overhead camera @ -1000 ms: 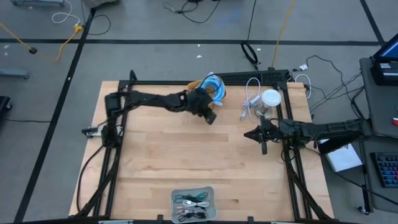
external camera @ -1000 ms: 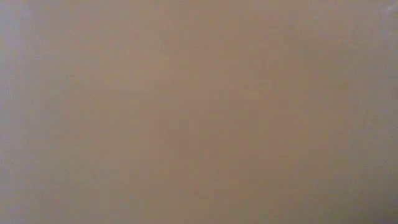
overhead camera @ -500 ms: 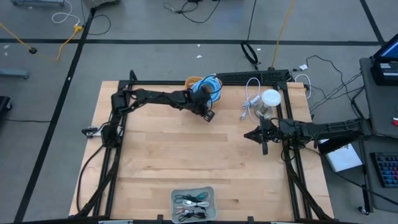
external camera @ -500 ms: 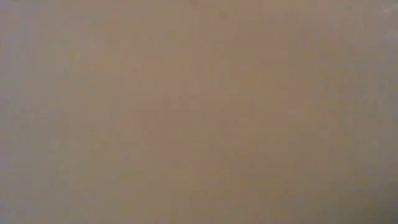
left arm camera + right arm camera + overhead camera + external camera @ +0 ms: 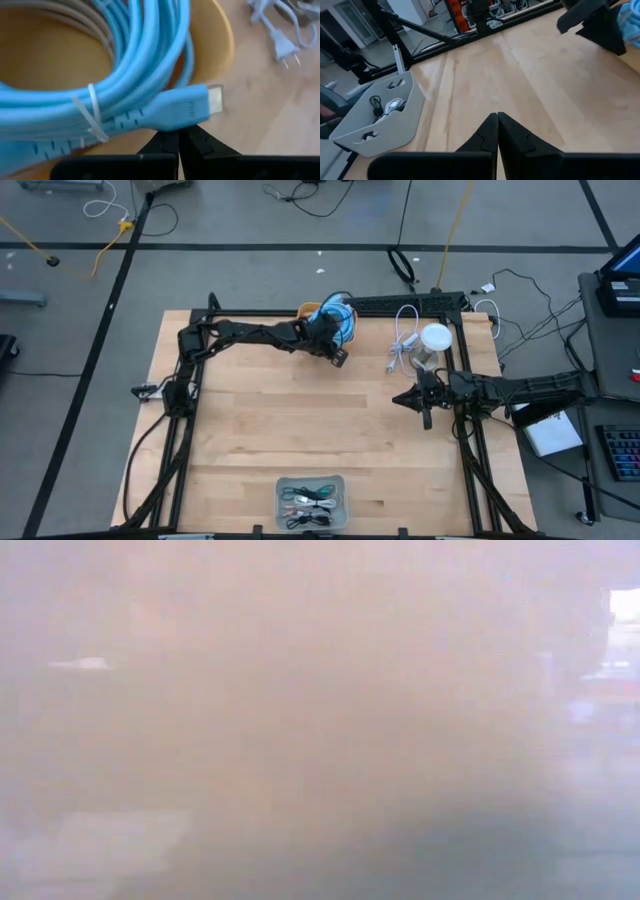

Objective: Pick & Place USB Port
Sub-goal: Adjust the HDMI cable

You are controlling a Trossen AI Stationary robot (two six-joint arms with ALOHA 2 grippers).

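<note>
Left wrist view — left gripper [image 5: 178, 134] closed, tips under blue cable [image 5: 150, 75].

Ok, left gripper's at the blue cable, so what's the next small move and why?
Probably open the left gripper: its fingers look shut just below the blue cable plug, which lies on the yellow bowl rim, ungrasped.

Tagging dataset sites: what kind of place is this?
Likely a robotics lab: wooden table in a black frame, taped grey floor with loose cables, desk with keyboard at the side.
</note>
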